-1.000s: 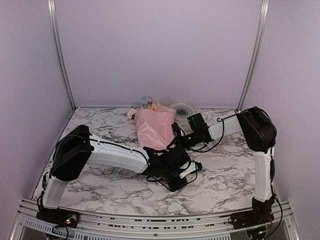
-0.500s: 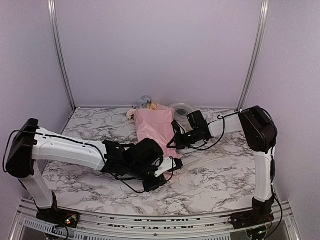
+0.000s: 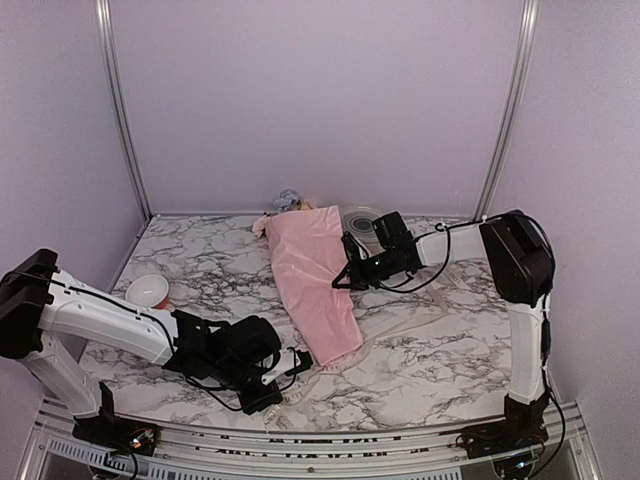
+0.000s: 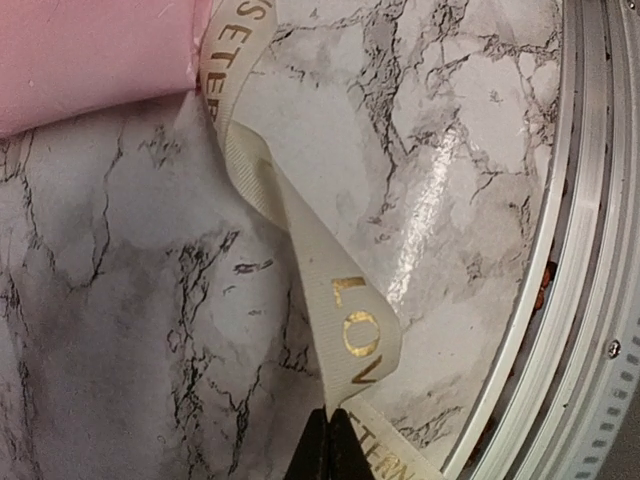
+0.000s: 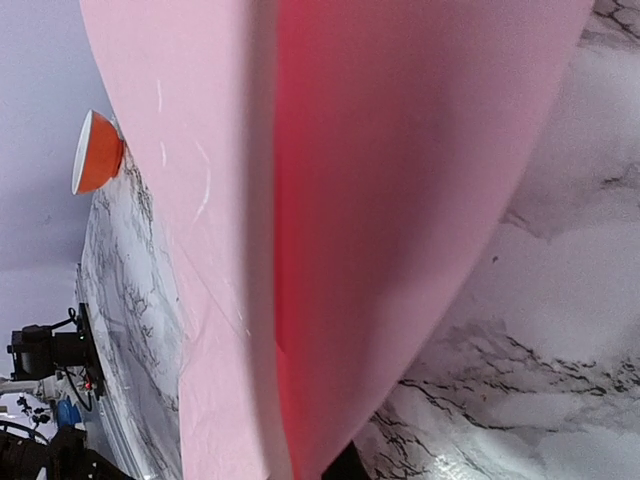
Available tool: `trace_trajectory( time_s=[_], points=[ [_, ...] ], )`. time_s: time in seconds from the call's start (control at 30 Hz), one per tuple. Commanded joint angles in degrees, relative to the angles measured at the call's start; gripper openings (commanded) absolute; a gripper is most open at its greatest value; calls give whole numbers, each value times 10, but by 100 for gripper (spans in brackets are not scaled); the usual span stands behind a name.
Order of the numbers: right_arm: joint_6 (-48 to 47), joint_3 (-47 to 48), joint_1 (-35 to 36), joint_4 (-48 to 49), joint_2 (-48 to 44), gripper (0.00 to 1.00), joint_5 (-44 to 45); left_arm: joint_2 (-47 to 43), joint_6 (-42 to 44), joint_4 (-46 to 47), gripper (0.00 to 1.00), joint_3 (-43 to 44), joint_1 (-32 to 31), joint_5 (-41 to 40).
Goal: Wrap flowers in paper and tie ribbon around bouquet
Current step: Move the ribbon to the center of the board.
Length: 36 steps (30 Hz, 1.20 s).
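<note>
The left gripper point(image 4: 328, 442) pinches the long cream ribbon with gold letters point(image 4: 300, 240) tight, near the front rail point(image 4: 590, 250); the ribbon runs up to the long pink paper bouquet point(image 3: 315, 280); the right gripper point(image 3: 347, 277) is closed on its side edge; a small orange bowl point(image 3: 148, 291) sits left; the bouquet's thin end points frontward.

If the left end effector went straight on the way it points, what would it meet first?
The left end effector meets the ribbon it pinches first, then likely the marble table; the paper lies aside, depth unclear.
</note>
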Motion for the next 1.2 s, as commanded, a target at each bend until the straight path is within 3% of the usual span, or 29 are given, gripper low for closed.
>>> trace_trajectory(
  time_s=[0.0, 0.37, 0.7, 1.17],
  points=[
    [12, 44, 1, -9, -29, 0, 6, -32, -54, 3, 0, -24, 6, -5],
    [32, 57, 0, -2, -23, 0, -12, -13, -118, 14, 0, -42, 107, -61],
    [47, 68, 0, -7, -26, 0, 3, 20, -159, 76, 0, -72, 139, -44],
    [53, 82, 1, -27, -37, 0, 9, 27, -182, 106, 0, -88, 221, -88]
  ],
)
